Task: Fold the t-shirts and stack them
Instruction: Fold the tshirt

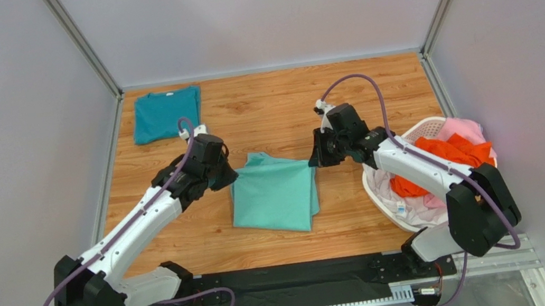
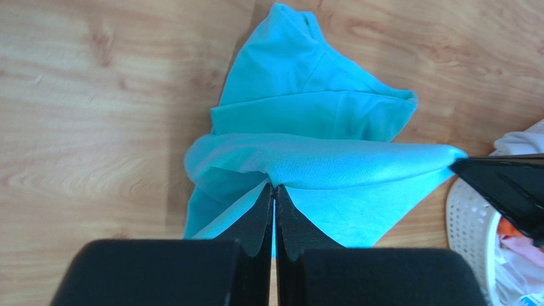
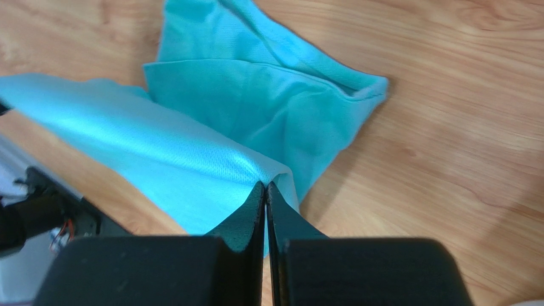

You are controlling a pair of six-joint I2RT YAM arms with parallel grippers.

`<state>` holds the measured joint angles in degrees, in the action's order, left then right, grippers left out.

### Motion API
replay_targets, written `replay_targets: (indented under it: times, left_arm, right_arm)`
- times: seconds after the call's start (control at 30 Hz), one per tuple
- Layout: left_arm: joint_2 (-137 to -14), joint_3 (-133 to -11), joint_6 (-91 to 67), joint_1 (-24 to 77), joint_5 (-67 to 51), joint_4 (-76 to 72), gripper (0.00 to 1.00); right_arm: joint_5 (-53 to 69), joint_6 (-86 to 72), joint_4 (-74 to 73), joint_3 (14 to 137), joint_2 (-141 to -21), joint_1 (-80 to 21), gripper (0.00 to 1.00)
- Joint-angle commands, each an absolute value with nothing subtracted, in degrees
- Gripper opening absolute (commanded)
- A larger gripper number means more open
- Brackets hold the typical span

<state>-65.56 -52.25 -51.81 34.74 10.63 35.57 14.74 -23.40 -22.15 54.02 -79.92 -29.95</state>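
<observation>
wooden table bears mint t-shirt, left jaws and right jaws pinching its edge.

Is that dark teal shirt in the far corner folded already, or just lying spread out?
Folded: the dark teal shirt lies as a neat flat rectangle with no sleeves sticking out.
</observation>
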Motion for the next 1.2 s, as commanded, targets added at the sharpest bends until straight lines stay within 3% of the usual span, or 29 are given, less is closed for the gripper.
replay_targets:
  times: [0.0, 0.23, 0.5, 0.77, 1.07, 1.17]
  left_arm:
    - [-71.42, -57.12, -47.82, 34.98, 11.86, 26.91, 0.0]
    - [-87.0, -71.53, -42.81, 34.98, 14.16, 29.36, 0.0]
    - [-92.98, -74.79, -37.1, 34.98, 10.2, 23.21, 0.0]
    - [-105.88, -85.16, -35.77, 32.79, 18.19, 26.18, 0.0]
    - [-122.86, -93.77, -34.02, 25.23, 6.08, 25.05, 0.03]
    - [-124.71, -93.52, -32.87, 25.14, 6.94, 23.39, 0.06]
  right_arm:
    - [6.16, -25.84, -23.64, 53.96, -84.01, -27.34, 0.0]
    - [-6.48, -29.96, -26.8, 60.38, -99.91, -26.37, 0.0]
    - [-5.89, -30.06, -27.42, 64.07, -110.56, -26.28, 0.0]
    - [-4.4, -26.99, -26.02, 64.68, -110.83, -26.19, 0.0]
    - [-4.39, -25.49, -26.1, 65.83, -111.53, -26.1, 0.0]
    - [-4.48, -25.4, -26.45, 66.09, -111.62, -25.84, 0.0]
